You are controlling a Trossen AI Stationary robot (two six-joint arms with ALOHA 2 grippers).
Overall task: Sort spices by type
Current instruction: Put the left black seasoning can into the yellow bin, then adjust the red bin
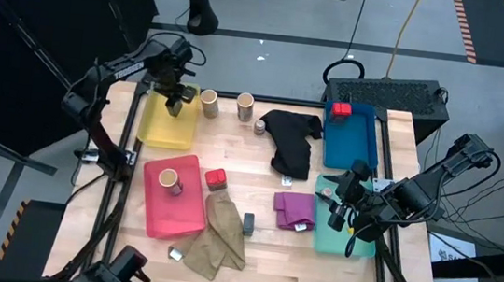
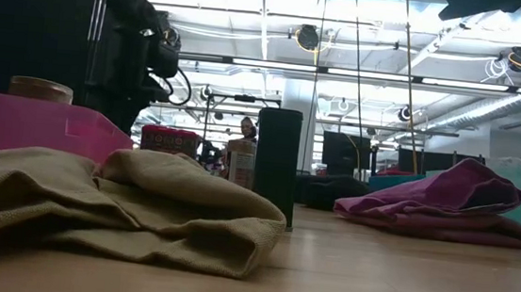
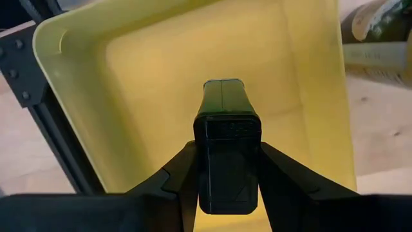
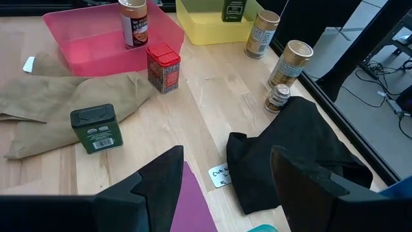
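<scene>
The left tool (image 3: 226, 187) grasps a dark green tin (image 3: 225, 138) over the yellow tray (image 1: 167, 125) — long axis along the fingers — while the right tool (image 4: 225, 183) waits released.

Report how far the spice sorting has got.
Looks done: a tan cylinder in the pink tray, a red box in the blue tray.
In hand: left gripper holds a dark tin over the yellow tray; right gripper is open and empty.
Left on the table: two more cylinders, small jar, second red box, second tin.
</scene>
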